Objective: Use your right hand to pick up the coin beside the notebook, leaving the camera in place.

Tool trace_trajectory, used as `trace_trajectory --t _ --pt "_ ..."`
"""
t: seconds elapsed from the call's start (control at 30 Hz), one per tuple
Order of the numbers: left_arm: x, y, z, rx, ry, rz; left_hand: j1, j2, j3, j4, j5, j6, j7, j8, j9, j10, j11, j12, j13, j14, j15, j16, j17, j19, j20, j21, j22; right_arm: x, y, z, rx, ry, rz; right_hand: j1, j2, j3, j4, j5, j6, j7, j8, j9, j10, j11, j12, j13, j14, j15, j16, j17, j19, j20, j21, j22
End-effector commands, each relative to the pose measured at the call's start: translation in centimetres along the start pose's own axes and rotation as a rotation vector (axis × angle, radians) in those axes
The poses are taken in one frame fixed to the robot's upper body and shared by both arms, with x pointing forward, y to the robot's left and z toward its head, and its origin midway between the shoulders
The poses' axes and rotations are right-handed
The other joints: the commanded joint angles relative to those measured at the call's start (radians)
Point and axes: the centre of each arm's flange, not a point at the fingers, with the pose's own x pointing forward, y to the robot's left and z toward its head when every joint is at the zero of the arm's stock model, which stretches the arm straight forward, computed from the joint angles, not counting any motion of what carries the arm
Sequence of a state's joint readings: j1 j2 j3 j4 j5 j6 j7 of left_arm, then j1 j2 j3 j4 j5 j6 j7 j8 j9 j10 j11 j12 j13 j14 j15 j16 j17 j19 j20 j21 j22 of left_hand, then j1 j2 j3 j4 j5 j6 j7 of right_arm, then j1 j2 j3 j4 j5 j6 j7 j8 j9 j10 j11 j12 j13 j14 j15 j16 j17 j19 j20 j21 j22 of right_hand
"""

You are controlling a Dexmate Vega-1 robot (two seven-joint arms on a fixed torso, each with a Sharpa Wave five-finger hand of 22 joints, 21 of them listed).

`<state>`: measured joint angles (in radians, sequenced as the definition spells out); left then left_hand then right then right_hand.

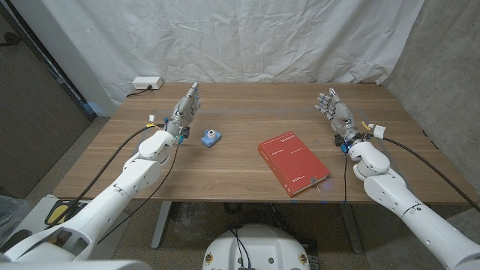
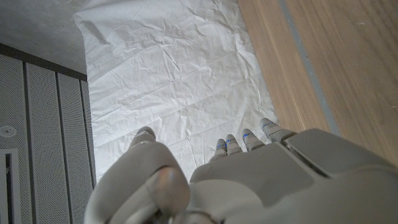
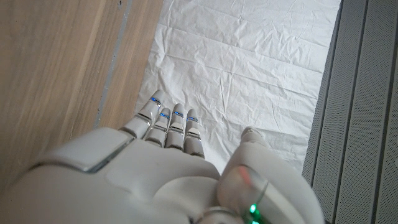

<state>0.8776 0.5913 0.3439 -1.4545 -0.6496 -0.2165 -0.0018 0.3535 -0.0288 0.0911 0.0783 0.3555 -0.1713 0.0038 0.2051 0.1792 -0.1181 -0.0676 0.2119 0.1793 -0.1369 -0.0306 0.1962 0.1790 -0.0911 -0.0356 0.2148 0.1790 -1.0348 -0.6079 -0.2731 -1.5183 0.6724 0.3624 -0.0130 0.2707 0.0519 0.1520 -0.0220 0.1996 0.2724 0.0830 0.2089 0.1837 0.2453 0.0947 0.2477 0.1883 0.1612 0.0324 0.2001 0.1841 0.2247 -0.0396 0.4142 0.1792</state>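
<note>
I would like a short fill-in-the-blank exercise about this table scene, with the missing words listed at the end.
1. The notebook has a ____ cover.
2. The small blue camera lies nearer to the ____ robot hand.
3. The right robot hand holds ____.
4. The white power strip sits at the table's far ____ corner.

Missing words: red; left; nothing; left

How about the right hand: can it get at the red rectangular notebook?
Probably yes: the right hand holds nothing, and only bare wooden table separates it from the red rectangular notebook. The small blue camera sits to the left of the notebook, out of the way.
</note>
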Motion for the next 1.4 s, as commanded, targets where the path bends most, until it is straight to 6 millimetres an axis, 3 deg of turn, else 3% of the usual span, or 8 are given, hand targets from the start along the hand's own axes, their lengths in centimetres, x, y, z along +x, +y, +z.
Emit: trace_trajectory --t 0.03,0.67,0.93,1.4 --pt "-0.2 0.2 0.5 0.01 -0.005 0.019 0.011 0.003 0.005 -0.006 0.004 -0.032 0.007 0.008 0.004 0.008 0.0 0.007 0.002 0.009 -0.001 0.001 0.003 0.003 -0.071 0.0 0.002 -2.0 -0.4 0.9 -0.018 -0.023 0.006 0.008 0.003 0.003 -0.009 -0.004 0.013 0.005 0.004 0.005 0.016 -0.001 0.004 0.002 0.016 -0.002 0.006 0.003 0.014 -0.024 -0.001 0.003" --pt "0.4 -0.1 0.0 -0.007 0.009 0.04 0.024 0.009 0.005 -0.011 0.001 -0.011 0.017 0.009 0.004 0.03 0.009 0.01 0.002 0.034 0.001 0.004 0.002 0.021 -0.077 0.003 0.001 -4.7 -1.3 1.8 -0.029 -0.075 -0.004 0.012 0.008 0.005 -0.013 -0.006 0.025 0.004 0.004 0.005 0.036 -0.007 0.008 0.002 0.046 -0.011 0.013 0.006 0.044 -0.034 0.0 0.003" --pt "0.5 -0.1 -0.2 -0.01 0.012 0.036 0.034 0.017 0.005 -0.015 -0.003 0.01 0.022 0.01 0.004 0.057 0.013 0.013 0.002 0.065 0.001 0.008 0.001 0.062 -0.089 0.013 0.0 -5.8 -1.2 2.1 -0.035 -0.092 -0.015 0.03 0.012 0.011 -0.027 -0.006 0.069 -0.015 0.014 0.005 0.072 -0.015 0.016 0.002 0.071 -0.03 0.016 0.006 0.069 -0.039 -0.002 0.003" --pt "-0.1 -0.1 0.1 0.014 0.009 0.038 0.04 0.021 0.003 -0.018 -0.007 0.001 0.018 0.0 0.004 0.042 0.009 0.001 0.002 0.047 -0.008 -0.005 0.002 0.041 -0.09 0.0 0.0 -8.6 -1.7 2.3 -0.041 -0.096 -0.053 0.037 0.013 0.014 -0.034 -0.007 0.074 -0.006 0.011 0.005 0.08 -0.011 0.015 0.001 0.085 -0.024 0.017 0.006 0.081 -0.038 -0.004 0.003"
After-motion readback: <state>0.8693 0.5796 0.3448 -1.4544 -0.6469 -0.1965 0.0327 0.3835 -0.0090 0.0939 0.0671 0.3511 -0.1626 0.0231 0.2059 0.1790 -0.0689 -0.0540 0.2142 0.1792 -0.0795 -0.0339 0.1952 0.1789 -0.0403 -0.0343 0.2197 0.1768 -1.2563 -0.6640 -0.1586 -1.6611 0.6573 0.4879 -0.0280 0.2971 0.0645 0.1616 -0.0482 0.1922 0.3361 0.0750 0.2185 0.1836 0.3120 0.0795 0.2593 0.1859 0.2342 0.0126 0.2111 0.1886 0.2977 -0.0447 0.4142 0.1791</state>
